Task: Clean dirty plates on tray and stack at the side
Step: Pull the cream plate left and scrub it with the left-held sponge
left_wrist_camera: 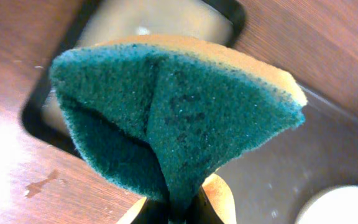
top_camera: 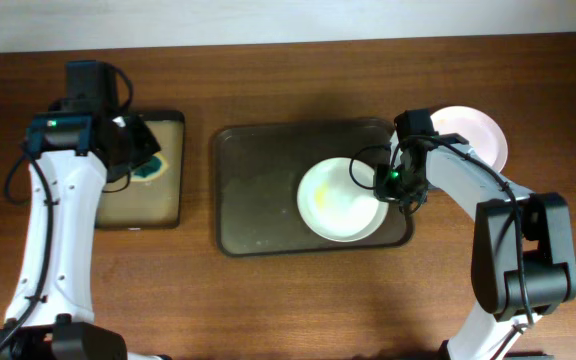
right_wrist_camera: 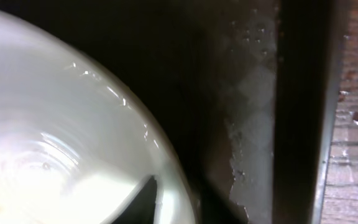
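Sponge (left_wrist_camera: 179, 118) over small tray (top_camera: 143, 205), right arm (top_camera: 468, 185) covering outer plate (top_camera: 483, 135)

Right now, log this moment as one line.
left gripper: shut on sponge over small black tray | right gripper: at rim of plate on tray, closure unclear | second plate: on table beside tray

A wooden tabletop (top_camera: 288, 300) fills almost the whole overhead view, dark reddish-brown, with a fine grain running left to right. Along its far edge lies a pale, off-white band (top_camera: 268, 18), narrow at the right and wider toward the left; whether it is wall or floor cannot be told. The light is even and the shadows on the wood are soft. In the left wrist view the wood carries a bright, washed-out glare (left_wrist_camera: 2, 155) at the left, with a small pale scuff (left_wrist_camera: 42, 183) just beside it.
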Tool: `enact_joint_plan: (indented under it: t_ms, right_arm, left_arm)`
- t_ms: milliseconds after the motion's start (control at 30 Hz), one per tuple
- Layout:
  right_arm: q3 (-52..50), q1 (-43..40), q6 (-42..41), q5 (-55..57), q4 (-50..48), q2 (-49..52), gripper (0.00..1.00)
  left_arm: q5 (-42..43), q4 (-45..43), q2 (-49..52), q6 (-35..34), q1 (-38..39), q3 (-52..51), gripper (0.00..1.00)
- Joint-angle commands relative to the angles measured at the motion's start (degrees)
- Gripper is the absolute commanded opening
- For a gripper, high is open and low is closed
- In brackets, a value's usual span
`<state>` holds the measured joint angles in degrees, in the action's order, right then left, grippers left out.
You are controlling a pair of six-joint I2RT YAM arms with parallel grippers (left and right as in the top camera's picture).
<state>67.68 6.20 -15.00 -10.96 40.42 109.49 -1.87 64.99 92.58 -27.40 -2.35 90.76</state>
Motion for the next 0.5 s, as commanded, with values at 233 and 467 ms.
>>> enact_joint_plan:
  t_ms: [233, 467]
  right_arm:
    - [-0.66, 9.22, -3.41, -0.37, -5.68, 2.54, 0.04]
    - [-0.66, 13.07, -4.74, -0.35, -8.79, 2.54, 0.04]
  left_arm:
    - [3.26, -1.99, 1.62, 1.90, 15.17, 0.02, 0.00]
    - [4.09, -7.56, 11.08, -0.37, 25.68, 0.02, 0.00]
